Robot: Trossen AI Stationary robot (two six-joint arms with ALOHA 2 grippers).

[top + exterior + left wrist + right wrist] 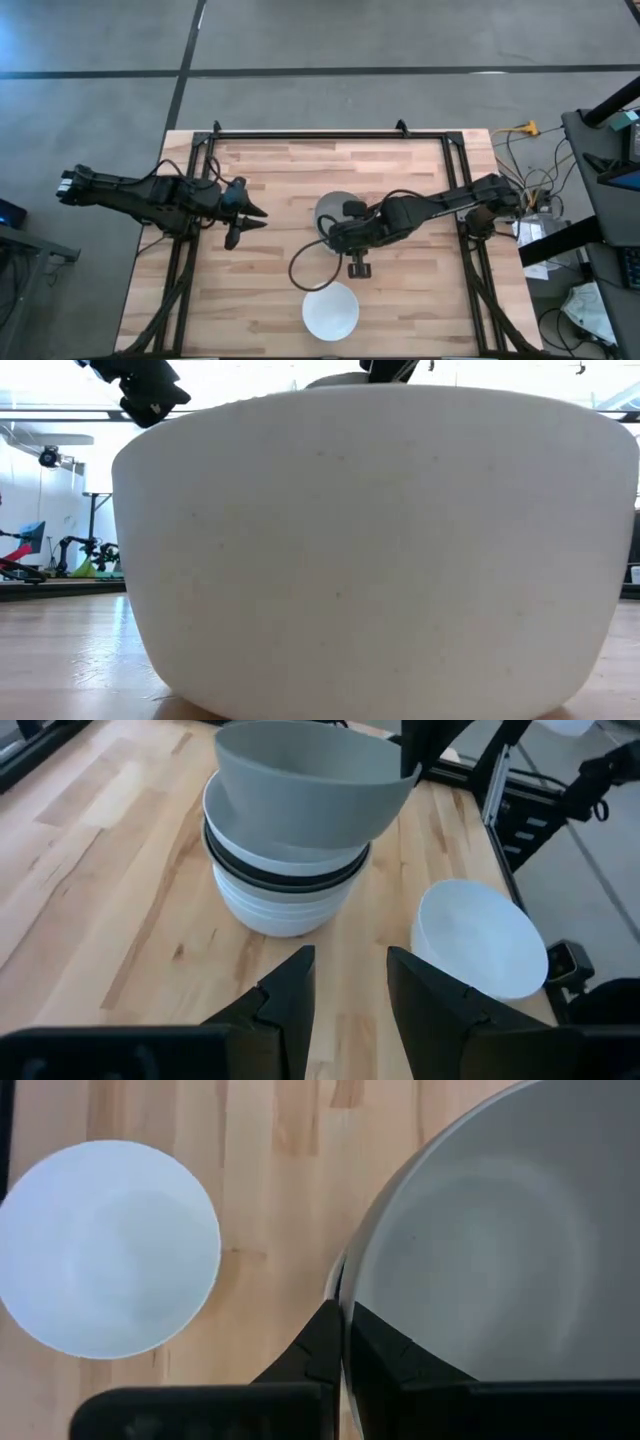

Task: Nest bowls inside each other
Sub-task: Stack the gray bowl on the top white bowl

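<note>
Clearly rigid and slick, the grey bowl [310, 790] hangs tilted above the stack [285, 885], its rim pinched by the right hand [340, 1335], while the left hand [345, 990] hovers spread nearby.

A wooden table set on a grey floor, with a bright room behind it

The table [270, 180] is made of light butcher-block planks and is bordered by a black metal frame [330, 132]. The grey floor [330, 50] around it is crossed by dark seam lines [300, 72]. To the right, a dark desk [600, 170] and loose cables [520, 135] are seen. In the low view, strong light is admitted through large windows [40, 430], and coloured equipment [40, 555] is seen along the far wall.
</note>
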